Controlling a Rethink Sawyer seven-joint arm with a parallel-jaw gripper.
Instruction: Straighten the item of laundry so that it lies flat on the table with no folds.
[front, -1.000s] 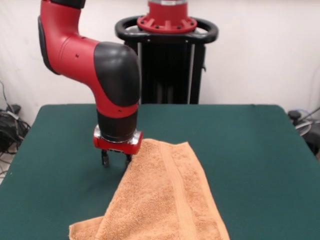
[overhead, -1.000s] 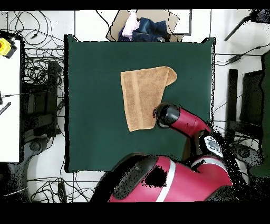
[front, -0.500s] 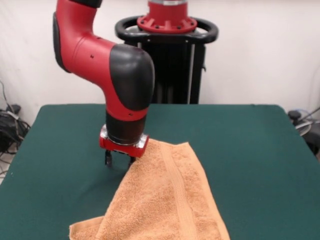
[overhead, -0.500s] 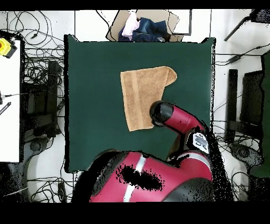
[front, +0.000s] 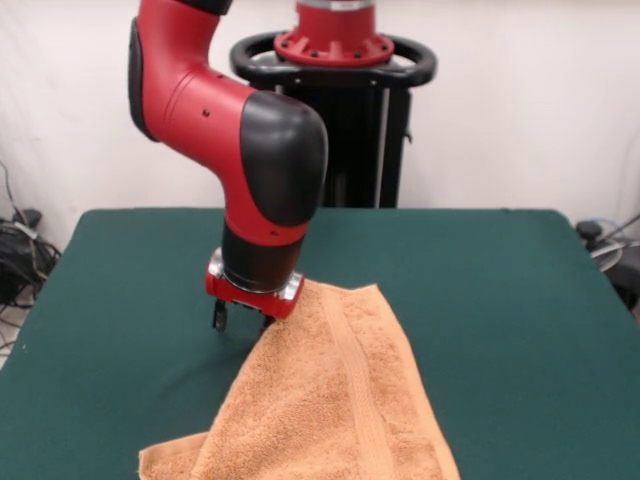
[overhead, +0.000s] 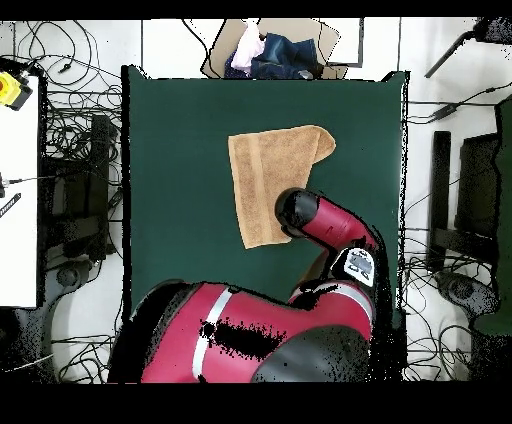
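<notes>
Towel (front: 330, 400): soft, limp, light, one corner folded under | grasp: free hemmed corner | tool (front: 243, 322): at far corner, fingers fully open, empty | desk (front: 500, 300): green felt

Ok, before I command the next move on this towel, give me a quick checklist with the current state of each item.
1. Towel flat with no folds: not ok. One side is folded over diagonally, and a second layer shows at its near left corner in the front view.
2. Gripper at a towel corner: ok. It sits low at the far left corner.
3. Gripper actually holding cloth: cannot tell. The wrist and the towel edge hide the contact.
4. Towel fully on the table: ok in the overhead view, green showing on all sides.
5. Green surface beside the folded side to spread it onto: ok.
</notes>
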